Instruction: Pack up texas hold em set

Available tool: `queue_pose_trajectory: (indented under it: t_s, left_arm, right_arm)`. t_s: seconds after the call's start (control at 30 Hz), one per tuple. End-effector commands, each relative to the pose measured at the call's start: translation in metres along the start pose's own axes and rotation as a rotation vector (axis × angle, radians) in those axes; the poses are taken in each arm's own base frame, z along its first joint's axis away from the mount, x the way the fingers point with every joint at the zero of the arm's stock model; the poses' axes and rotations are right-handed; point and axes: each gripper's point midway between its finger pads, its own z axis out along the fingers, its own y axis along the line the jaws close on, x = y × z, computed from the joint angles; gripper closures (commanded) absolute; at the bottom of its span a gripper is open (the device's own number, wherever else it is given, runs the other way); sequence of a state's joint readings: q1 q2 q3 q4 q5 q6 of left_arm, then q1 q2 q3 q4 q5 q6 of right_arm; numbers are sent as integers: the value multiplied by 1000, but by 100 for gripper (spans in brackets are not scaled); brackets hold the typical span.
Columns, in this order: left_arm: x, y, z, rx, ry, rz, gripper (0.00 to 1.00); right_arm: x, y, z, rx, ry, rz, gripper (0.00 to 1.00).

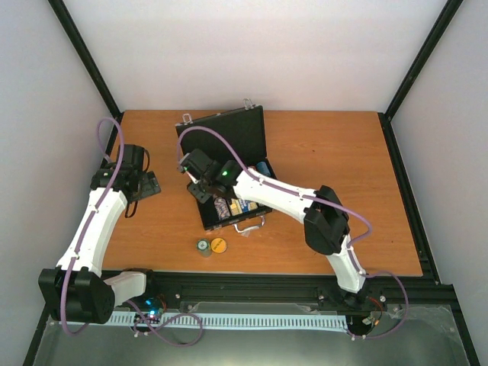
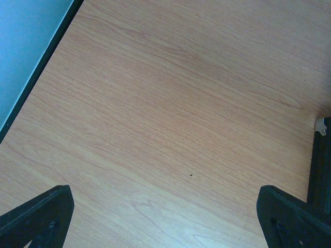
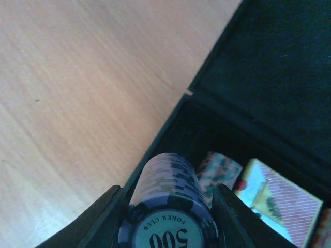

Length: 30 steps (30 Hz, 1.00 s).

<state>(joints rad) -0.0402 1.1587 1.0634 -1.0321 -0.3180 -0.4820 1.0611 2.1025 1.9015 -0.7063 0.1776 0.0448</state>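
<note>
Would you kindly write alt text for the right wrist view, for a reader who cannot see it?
The right pincer grips a stack of purple poker chips over the open black case, which holds another chip stack and a red-backed card deck; wooden table lies left.

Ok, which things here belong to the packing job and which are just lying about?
Job: open black case; chip stack held in the right gripper; chips and card deck inside the case; green-topped stack and yellow-topped stack at its front.
Just there: wooden table; left gripper, open over bare wood.
</note>
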Motion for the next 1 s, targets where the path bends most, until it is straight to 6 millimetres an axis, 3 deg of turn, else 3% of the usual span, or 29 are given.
queue_pose_trajectory:
  t_s: [0.0, 0.47, 0.77, 0.9, 0.97]
  left_arm:
    - [-12, -4, -7, 26, -40, -15, 0]
    - [-10, -6, -2, 31, -27, 3, 0]
    - [-9, -9, -1, 47, -23, 12, 0]
    - [-7, -11, 0, 55, -17, 13, 0]
    - [-8, -13, 0, 64, -16, 12, 0]
  right_arm:
    - [-42, -20, -14, 27, -150, -7, 77]
    - [-35, -29, 39, 41, -149, -33, 78]
    - [7, -24, 67, 37, -89, 3, 76]
    - [24, -10, 65, -37, -61, 16, 73]
    - [36, -1, 61, -54, -47, 0, 66]
